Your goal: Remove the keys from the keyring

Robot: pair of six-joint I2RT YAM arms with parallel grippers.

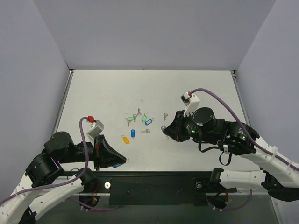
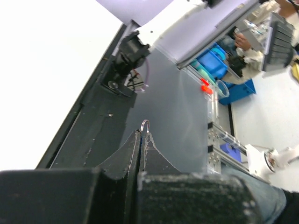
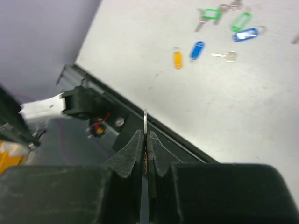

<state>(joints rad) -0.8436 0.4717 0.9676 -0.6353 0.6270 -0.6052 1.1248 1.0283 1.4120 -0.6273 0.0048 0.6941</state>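
left arm: raised, reaching rightward | left end effector: jaws clamped on keyring | right arm: elbow bent, reaching left | right end effector: clamped too (thin key edge-on between the fingers)

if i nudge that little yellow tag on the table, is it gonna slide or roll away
The yellow tag lies flat on the table, so it would probably slide, not roll. It looks like small thin plastic, so likely very light and prone to skid or spin at a touch. Lying so low, it may be awkward to pinch from above.
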